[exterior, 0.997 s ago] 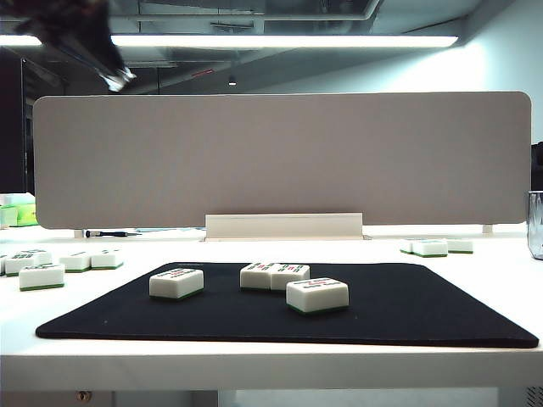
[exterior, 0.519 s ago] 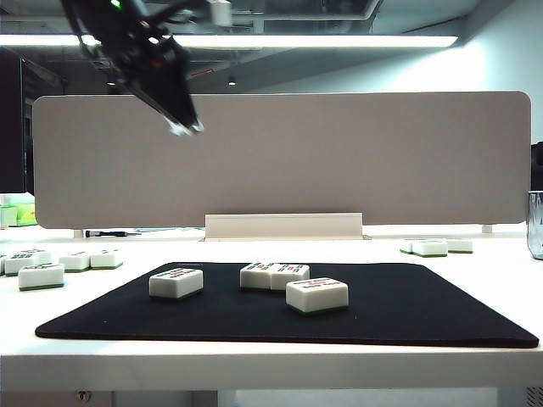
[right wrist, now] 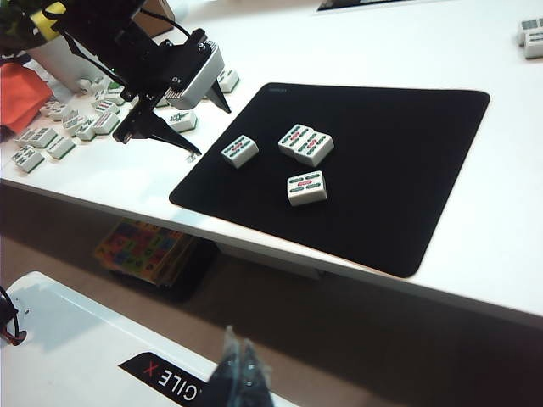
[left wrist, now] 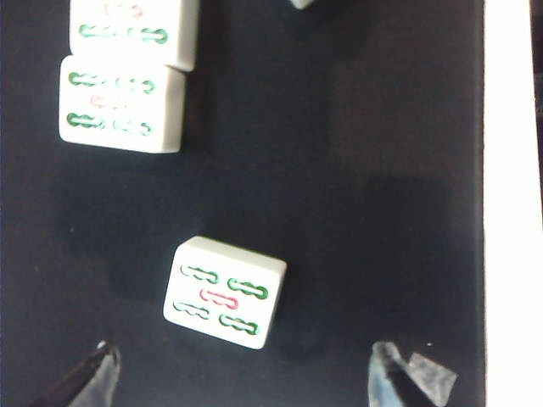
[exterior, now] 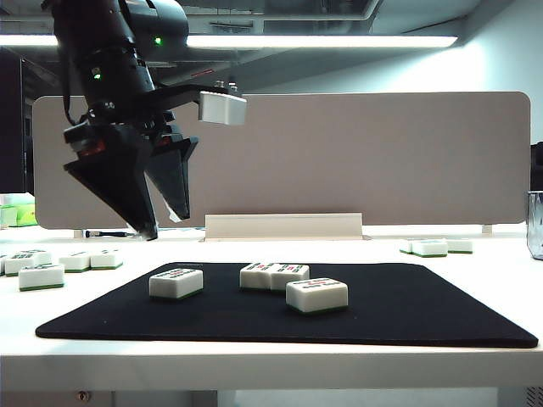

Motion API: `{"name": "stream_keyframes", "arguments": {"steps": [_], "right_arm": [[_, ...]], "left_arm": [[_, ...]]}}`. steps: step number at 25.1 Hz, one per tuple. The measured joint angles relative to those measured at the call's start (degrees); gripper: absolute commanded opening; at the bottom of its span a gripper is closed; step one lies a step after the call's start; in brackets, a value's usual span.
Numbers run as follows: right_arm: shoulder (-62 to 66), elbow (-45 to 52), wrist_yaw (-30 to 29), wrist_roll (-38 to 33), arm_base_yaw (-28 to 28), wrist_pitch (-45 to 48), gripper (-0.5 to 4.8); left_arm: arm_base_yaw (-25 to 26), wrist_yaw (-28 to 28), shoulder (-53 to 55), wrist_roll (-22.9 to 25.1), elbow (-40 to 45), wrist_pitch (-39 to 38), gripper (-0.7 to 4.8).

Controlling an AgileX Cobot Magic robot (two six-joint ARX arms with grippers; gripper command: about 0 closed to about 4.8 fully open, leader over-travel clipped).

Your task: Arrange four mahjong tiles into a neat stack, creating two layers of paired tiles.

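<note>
Beyond mat (right wrist: 390, 170), spare tiles (right wrist: 59, 127), exterior and right-wrist only.

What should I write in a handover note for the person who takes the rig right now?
Left gripper: open, empty, hanging above the left part of the black mat, over the lone left tile.
Right gripper: parked off the table, only its tip in view, shut, empty.
Tiles: four on the mat, all flat, one layer. Touching pair near the middle, front tile just right of it.
Done: one pair side by side. No stack.
Left: form the second pair and put it on top.
</note>
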State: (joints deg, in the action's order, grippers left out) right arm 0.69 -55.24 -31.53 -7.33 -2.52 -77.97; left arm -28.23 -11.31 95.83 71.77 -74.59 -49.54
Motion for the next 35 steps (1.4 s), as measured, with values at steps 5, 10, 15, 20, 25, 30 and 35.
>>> {"name": "stream_keyframes", "arguments": {"steps": [5,10,15,20,25,30,35], "right_arm": [[0.0,0.0,0.0,0.0,0.0,-0.5,-0.01],[0.0,0.0,0.0,0.0,0.0,-0.5,-0.01],[0.0,0.0,0.0,0.0,0.0,-0.5,-0.01],[0.0,0.0,0.0,0.0,0.0,-0.5,-0.01],[0.0,0.0,0.0,0.1,0.0,-0.5,-0.01],[0.0,0.0,0.0,0.2,0.0,-0.5,-0.01],[0.0,0.0,0.0,0.2,0.0,-0.5,-0.01]], "left_arm": [[0.0,0.3,4.1,3.0,0.0,0.8,3.73],[0.0,5.5,8.0,3.2,0.0,3.9,3.73],[0.0,5.5,8.0,3.2,0.0,5.7,3.72],[-0.1,5.5,8.1,3.2,0.0,9.3,3.71],[0.0,5.5,9.3,3.2,0.0,9.2,2.50],[0.0,5.3,9.6,3.0,0.0,9.2,2.01],[-0.1,4.9,9.6,-0.5,-0.2,9.5,2.01]]}}
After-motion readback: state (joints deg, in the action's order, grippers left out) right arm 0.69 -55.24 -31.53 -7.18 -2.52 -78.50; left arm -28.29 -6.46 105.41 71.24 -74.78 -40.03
